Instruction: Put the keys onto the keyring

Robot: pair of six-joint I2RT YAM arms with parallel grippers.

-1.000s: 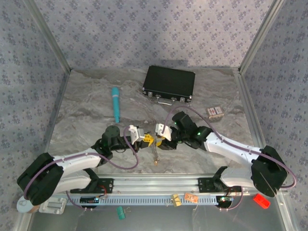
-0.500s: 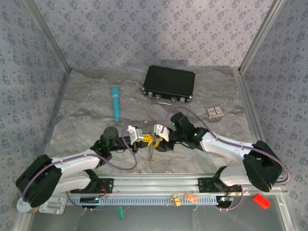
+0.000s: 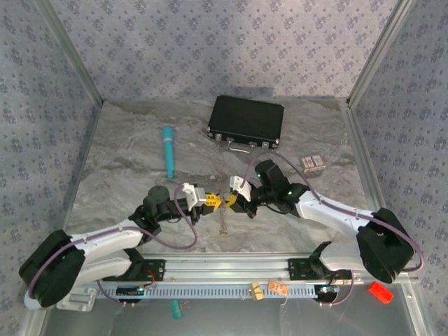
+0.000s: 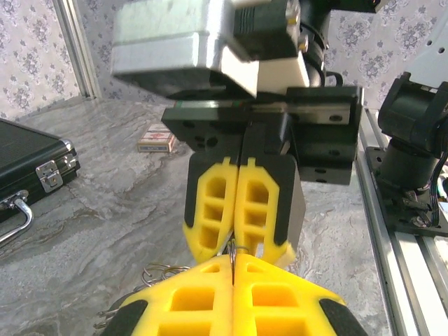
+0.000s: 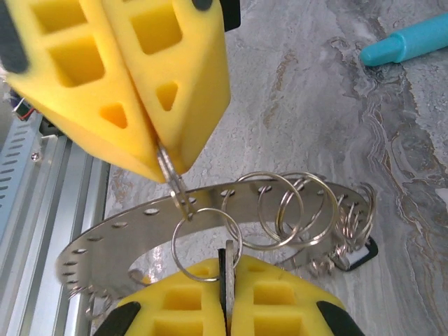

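Left gripper (image 5: pixel 164 155), at 11 o'clock of the keyring (image 5: pixel 119 236), pinches its link (image 5: pixel 175 187). Right gripper (image 5: pixel 227 271), at 6 o'clock, clamps one split ring (image 5: pixel 207 210).

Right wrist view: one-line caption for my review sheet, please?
Right gripper shut on a split ring at the keyring, left gripper pinching a small metal link above; teal pen beyond.

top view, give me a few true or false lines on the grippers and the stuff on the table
1. The left gripper and right gripper are both shut, tips almost meeting. True.
2. The black case stands open. False: its lid is closed.
3. The teal pen lies left of the case. True.
4. The keyring lies beside the case. False: it is at the grippers, the right pinching one of its wire rings, the left a small metal link of it.
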